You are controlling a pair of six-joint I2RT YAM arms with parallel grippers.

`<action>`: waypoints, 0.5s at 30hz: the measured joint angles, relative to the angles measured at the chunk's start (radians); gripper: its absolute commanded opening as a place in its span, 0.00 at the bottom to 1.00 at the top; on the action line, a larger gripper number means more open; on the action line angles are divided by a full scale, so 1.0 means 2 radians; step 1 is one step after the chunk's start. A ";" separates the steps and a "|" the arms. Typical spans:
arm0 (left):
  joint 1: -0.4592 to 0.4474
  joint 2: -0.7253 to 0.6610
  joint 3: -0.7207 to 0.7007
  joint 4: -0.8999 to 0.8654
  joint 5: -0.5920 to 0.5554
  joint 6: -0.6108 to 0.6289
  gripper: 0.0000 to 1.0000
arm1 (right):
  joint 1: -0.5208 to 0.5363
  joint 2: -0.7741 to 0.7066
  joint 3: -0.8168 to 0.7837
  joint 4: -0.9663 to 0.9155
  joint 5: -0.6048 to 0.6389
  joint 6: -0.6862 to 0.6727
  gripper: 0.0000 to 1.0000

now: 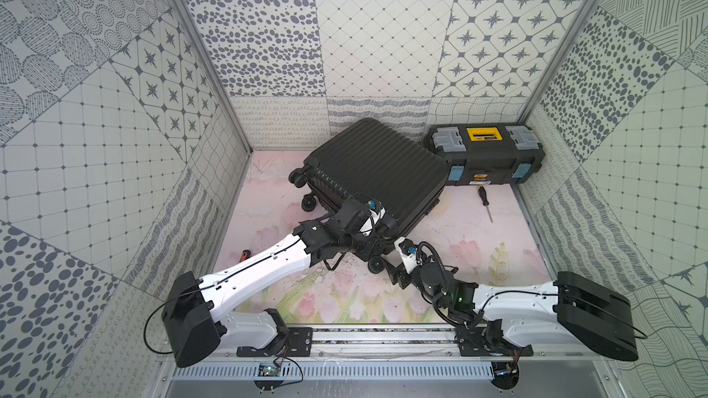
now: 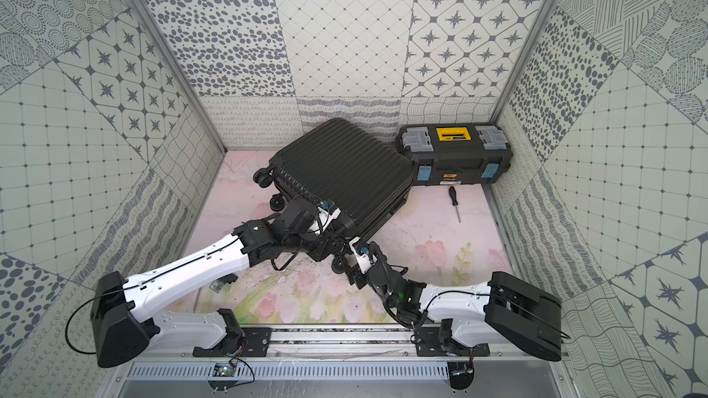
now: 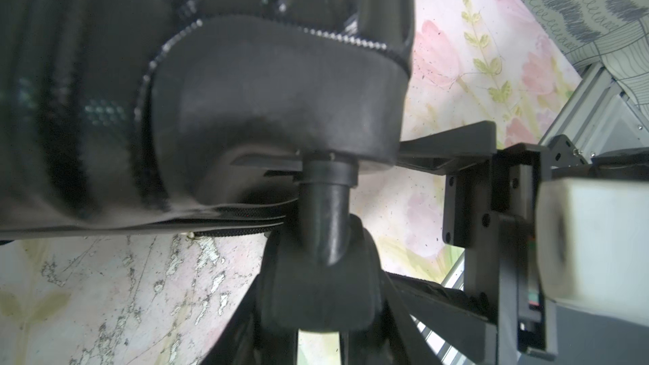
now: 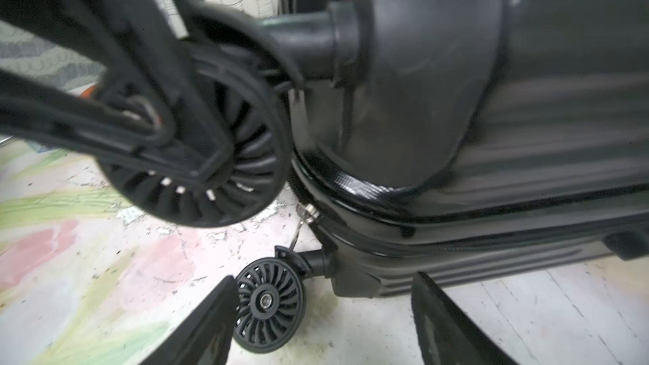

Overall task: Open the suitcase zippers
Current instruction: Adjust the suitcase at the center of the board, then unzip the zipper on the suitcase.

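Observation:
The black ribbed suitcase (image 1: 375, 170) (image 2: 344, 170) lies flat and skewed on the floral mat, one wheeled corner toward the arms. My left gripper (image 3: 323, 275) reaches down at that corner, and its fingers (image 3: 242, 324) press both sides of the upper caster wheel (image 3: 323, 296). In the right wrist view the zippers' track (image 4: 351, 184) curves round the corner, with a silver pull (image 4: 305, 214) hanging from it. My right gripper (image 4: 323, 331) stands open low by the mat, the lower caster wheel (image 4: 268, 305) beside one finger, nothing between its jaws.
A black toolbox (image 1: 484, 155) with a yellow handle stands at the back right, touching the suitcase's far corner. A screwdriver (image 1: 484, 202) lies in front of it. An orange-handled tool (image 1: 244, 254) lies by the left arm. Patterned walls close in three sides.

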 measured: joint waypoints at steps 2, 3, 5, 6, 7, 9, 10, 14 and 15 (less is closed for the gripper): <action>-0.005 0.000 -0.002 0.006 -0.001 -0.012 0.19 | 0.003 0.009 -0.011 0.027 0.030 0.003 0.79; -0.007 0.001 -0.003 0.010 -0.002 -0.019 0.19 | 0.004 0.015 -0.017 0.043 0.044 0.005 0.79; -0.013 0.005 -0.002 0.017 -0.002 -0.032 0.19 | 0.004 0.031 -0.025 0.069 0.063 0.007 0.79; -0.015 0.008 -0.001 0.020 -0.001 -0.039 0.19 | 0.004 0.039 -0.028 0.081 0.069 0.008 0.79; -0.017 0.013 0.001 0.023 0.000 -0.046 0.19 | 0.005 0.045 -0.030 0.091 0.073 0.010 0.78; -0.021 0.022 0.008 0.025 0.003 -0.058 0.19 | 0.005 0.055 -0.033 0.108 0.079 0.012 0.78; -0.022 0.026 0.011 0.026 0.005 -0.064 0.19 | 0.005 0.059 -0.033 0.116 0.082 0.013 0.78; -0.026 0.038 0.019 0.030 0.013 -0.085 0.19 | 0.006 0.072 -0.033 0.138 0.089 0.016 0.77; -0.026 0.040 0.021 0.031 0.016 -0.090 0.19 | 0.006 0.076 -0.033 0.142 0.092 0.018 0.76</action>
